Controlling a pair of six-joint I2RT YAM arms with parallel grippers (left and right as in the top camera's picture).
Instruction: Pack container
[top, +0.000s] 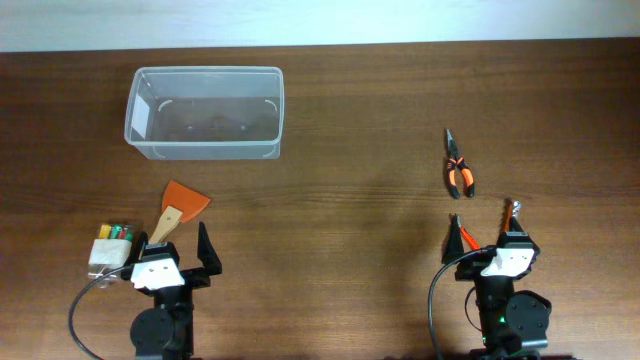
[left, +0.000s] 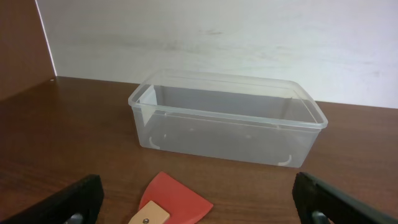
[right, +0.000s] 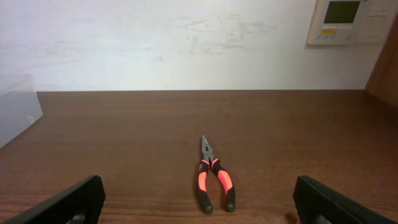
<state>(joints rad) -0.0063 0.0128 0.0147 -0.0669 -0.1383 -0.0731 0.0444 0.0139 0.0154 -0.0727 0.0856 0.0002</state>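
Though barely started, nothing inside container (top: 205, 150) yet; scraper (top: 183, 205) near it, pliers (top: 459, 172) well off to its rt; L jaws, R jaws apart, empty.

Container (right: 17, 112) mostly beyond left edge of right wrist view

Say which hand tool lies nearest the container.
The scraper, orange blade and wooden handle, lies just in front of the container. The pliers lie far off to the right.
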